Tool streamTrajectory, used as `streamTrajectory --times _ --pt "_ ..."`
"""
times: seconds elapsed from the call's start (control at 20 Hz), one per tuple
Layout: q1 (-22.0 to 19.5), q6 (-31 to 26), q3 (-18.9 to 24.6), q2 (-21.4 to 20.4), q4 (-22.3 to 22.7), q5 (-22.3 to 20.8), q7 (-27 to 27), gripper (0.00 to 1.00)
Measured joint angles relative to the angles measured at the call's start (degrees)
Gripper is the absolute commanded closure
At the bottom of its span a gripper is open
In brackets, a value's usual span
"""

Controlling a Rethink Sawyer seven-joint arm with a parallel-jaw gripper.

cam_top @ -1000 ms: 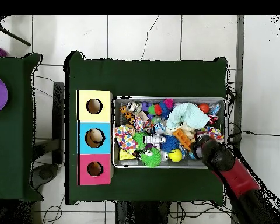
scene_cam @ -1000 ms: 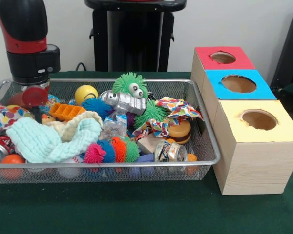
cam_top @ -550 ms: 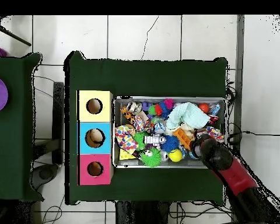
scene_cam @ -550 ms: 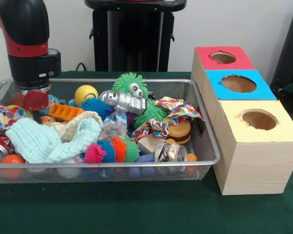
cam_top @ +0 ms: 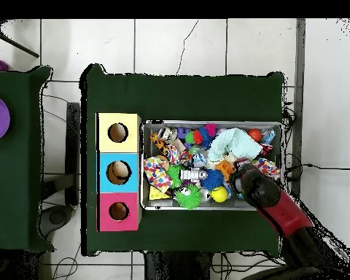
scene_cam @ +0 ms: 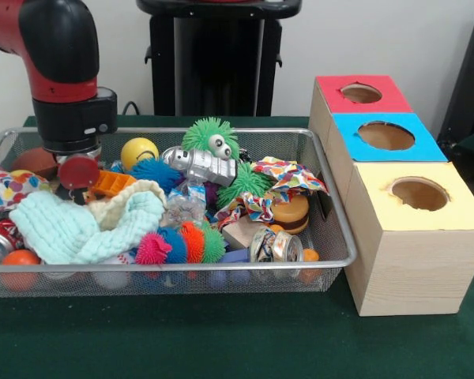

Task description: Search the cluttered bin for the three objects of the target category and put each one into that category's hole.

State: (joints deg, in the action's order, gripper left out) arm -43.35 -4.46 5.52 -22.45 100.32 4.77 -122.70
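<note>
Three holes stand open in the boxes (scene_cam: 387, 158) well off to the gripper's side, past the bin's far end: red (scene_cam: 361, 93), blue (scene_cam: 385, 135), yellow (scene_cam: 419, 193). Gripper (scene_cam: 73, 185) is low inside the wire bin (scene_cam: 221, 264), at the end away from the boxes; fingers hidden behind the wrist and clutter, closing or clenched now, but cannot tell whether anything is held.

Step in hand, as judged: grasp phase. Target category not identifiable from the views. Candidates closest to the gripper: orange tray (scene_cam: 110, 183) just beside it, yellow ball (scene_cam: 139, 150) just behind that, pale cloth (scene_cam: 87, 225) in front and below. Silver robot toy (scene_cam: 201, 164) and green fuzzy ball (scene_cam: 209, 136) lie further toward the boxes.

Next move likely calls for a clean vertical lift out of the bin; the cloth could snag or drag neighbours.

Surface: green cloth-covered table (scene_cam: 221, 339). Room: white tiled floor (cam_top: 207, 44), second green table (cam_top: 17, 146) well apart.
</note>
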Motion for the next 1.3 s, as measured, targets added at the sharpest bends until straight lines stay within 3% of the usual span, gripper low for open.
streamTrajectory --times 0.4,0.7,1.3 --pt "0.5 -0.01 -0.03 -0.32 0.02 -0.02 0.0 1.0" --pt "1.74 -1.64 -0.73 -4.34 0.82 -0.03 0.0 1.0" --pt "5.64 -24.35 -6.34 -21.54 1.46 -0.16 0.0 1.0"
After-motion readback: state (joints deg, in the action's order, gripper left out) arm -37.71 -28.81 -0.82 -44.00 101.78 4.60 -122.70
